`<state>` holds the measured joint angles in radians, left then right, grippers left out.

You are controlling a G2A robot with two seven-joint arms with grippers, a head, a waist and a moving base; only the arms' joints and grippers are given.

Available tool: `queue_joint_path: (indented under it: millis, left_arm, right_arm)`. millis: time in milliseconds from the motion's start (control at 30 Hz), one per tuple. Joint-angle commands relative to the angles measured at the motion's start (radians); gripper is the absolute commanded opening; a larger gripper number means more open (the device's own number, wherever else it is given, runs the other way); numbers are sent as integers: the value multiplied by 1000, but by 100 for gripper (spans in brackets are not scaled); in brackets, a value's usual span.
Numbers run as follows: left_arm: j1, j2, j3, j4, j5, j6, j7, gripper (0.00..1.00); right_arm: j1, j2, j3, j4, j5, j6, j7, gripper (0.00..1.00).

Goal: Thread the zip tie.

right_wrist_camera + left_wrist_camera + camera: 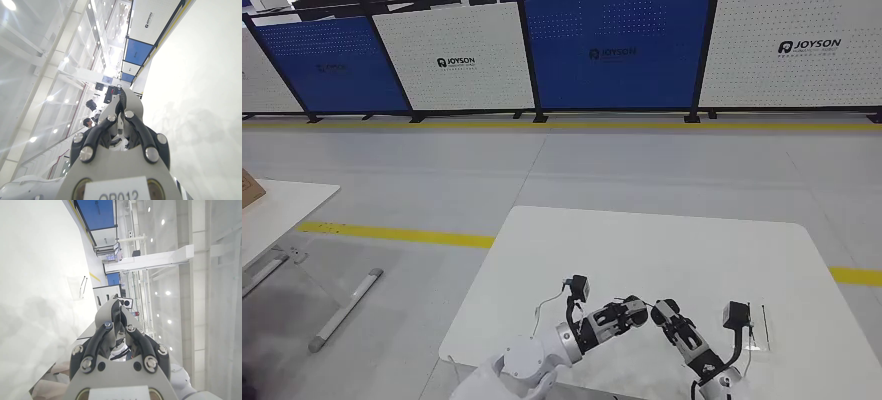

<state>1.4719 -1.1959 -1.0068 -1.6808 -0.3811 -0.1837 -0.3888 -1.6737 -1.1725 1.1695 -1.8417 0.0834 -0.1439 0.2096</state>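
Observation:
Two thin black zip ties [763, 325] lie side by side on the white table [662, 250] near its right front corner, on a clear sheet [73, 287]. The left wrist view shows the zip ties [84, 285] some way beyond my left gripper [118, 300]. That left gripper [642, 308] is shut, with a thin black zip tie held between the fingers. My right gripper [660, 305] hovers tip to tip with it near the table's front edge. The right gripper [121, 91] is also shut, pads pressed together. Both are well to the left of the zip ties on the sheet.
The table's front edge runs just under both arms. A second white table [272, 210] stands at the far left, with a grey bar [342, 310] lying on the floor beside it. Blue and white panels [617, 55] line the back.

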Motion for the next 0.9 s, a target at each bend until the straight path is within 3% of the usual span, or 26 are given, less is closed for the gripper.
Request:
queue_joint_path:
  millis: [0,267,300,400,600,767,867]
  left_arm:
    - [1,1,0,-1,2,0,0,0]
    - [3,3,-2,-4,11,1,6,1]
    - [3,3,-3,-5,13,3,9,22]
    - [4,3,-3,-5,19,5,17,33]
    - [2,3,-1,-3,24,4,25,31]
    - [1,3,3,-1,30,-1,29,13]
    - [0,3,4,0,31,-2,28,10]
  right_arm:
    - [0,0,0,0,0,0,0,0]
    - [0,0,0,0,0,0,0,0]
    - [0,0,0,0,0,0,0,0]
    - [0,0,0,0,0,0,0,0]
    - [0,0,0,0,0,0,0,0]
    - [0,0,0,0,0,0,0,0]
    - [0,0,0,0,0,0,0,0]
